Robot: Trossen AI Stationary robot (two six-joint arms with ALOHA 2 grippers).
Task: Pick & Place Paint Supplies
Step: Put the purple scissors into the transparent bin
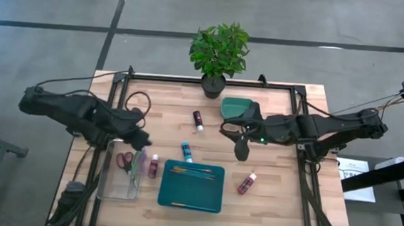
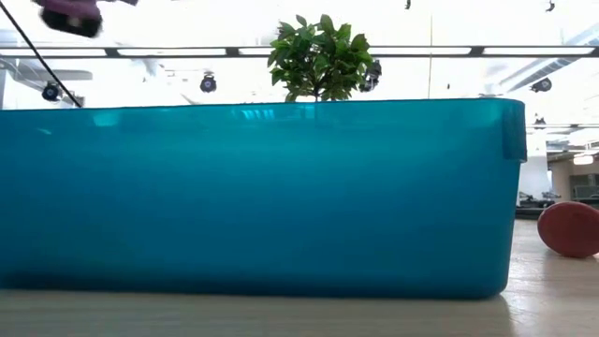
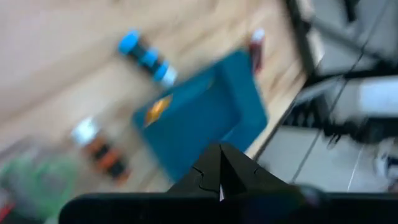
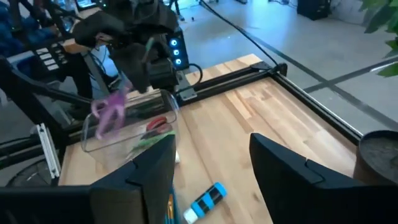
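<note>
The rectangular teal plastic tray (image 2: 253, 197) was seen nearest the camera in the low view, filling most of it. In the high view thin orange-handled brushes (image 1: 192, 171) were seen lying inside that tray. A blue paint bottle with a white cap (image 1: 186, 152) lay just beyond the tray's far edge, a dark red bottle (image 1: 153, 166) just beside its left edge, and another dark red bottle (image 1: 247, 182) near its right edge. A black bottle (image 1: 198, 120) lay farther off, toward the potted green plant (image 1: 219, 54).

A clear plastic bin (image 1: 121, 171) stood left of the tray, holding red-handled scissors (image 1: 124, 161). The left gripper (image 1: 140, 140) was held above that bin, fingers together, clamped on what seemed a thin purple item (image 4: 109, 114), though blur made this uncertain. The right gripper (image 1: 241, 148) was held beyond the tray's far right corner, fingers apart and empty.
</note>
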